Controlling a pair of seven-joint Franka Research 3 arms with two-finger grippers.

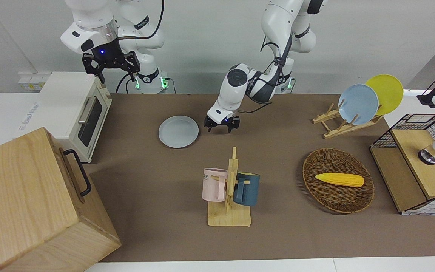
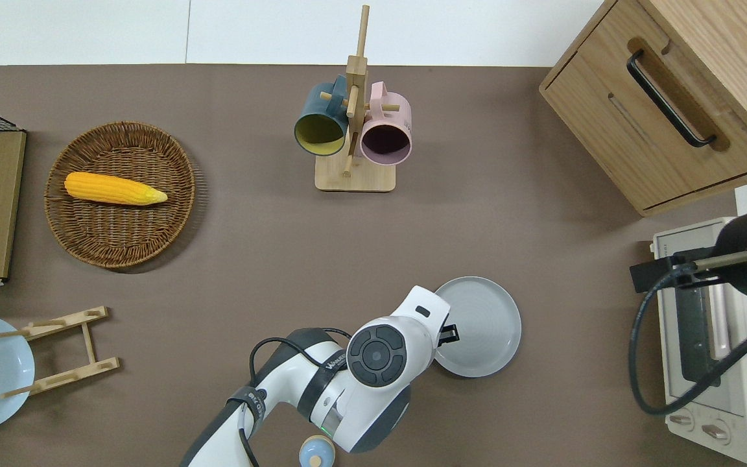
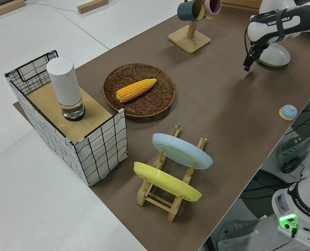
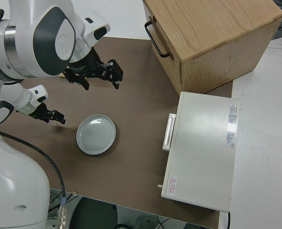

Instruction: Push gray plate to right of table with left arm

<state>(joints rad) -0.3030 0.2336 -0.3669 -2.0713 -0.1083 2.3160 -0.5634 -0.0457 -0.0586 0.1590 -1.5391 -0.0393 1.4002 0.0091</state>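
The gray plate point(image 1: 178, 131) lies flat on the brown mat of the table point(image 1: 278, 234), near the robots' edge and toward the toaster oven; it also shows in the overhead view point(image 2: 480, 327) and the right side view point(image 4: 96, 134). My left gripper point(image 1: 222, 127) is open and empty, beside the plate on the side toward the left arm's end of the table. The front and right side point(image 4: 53, 117) views show a gap between them. In the overhead view its fingers point(image 2: 449, 334) show at the plate's rim. My right gripper point(image 1: 110, 68) is open and parked.
A white toaster oven point(image 1: 74, 109) and a wooden drawer box point(image 1: 32, 204) stand at the right arm's end. A mug rack point(image 1: 229, 189) stands mid-table, farther from the robots. A wicker basket point(image 1: 338, 196) with corn, a plate rack point(image 1: 347, 119) and a wire crate point(image 1: 417, 162) fill the left arm's end.
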